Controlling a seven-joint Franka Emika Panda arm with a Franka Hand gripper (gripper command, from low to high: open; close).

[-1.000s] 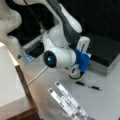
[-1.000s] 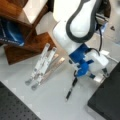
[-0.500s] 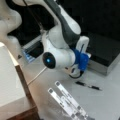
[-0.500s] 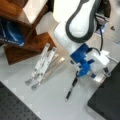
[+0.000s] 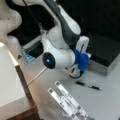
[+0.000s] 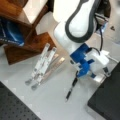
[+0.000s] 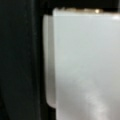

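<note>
My gripper (image 5: pixel 75 73), on a blue mount below the white wrist, hangs low over the grey table in both front views. Its dark fingertips (image 6: pixel 78 74) are away from a black pen (image 6: pixel 71 89). That pen (image 5: pixel 88 85) lies flat on the table a little to the gripper's right in a front view. Nothing shows between the fingers. The wrist view has only a pale grey surface (image 7: pixel 85 65) with a dark band (image 7: pixel 20 60) on its left; no fingers appear there.
Several long metal strips (image 5: pixel 66 98) lie side by side on the table (image 6: pixel 42 65). A wooden shelf unit (image 6: pixel 22 32) holding a blue book (image 6: pixel 10 33) stands nearby. A black box (image 5: pixel 105 50) sits behind the arm, and a dark perforated mat (image 6: pixel 12 107) lies at a corner.
</note>
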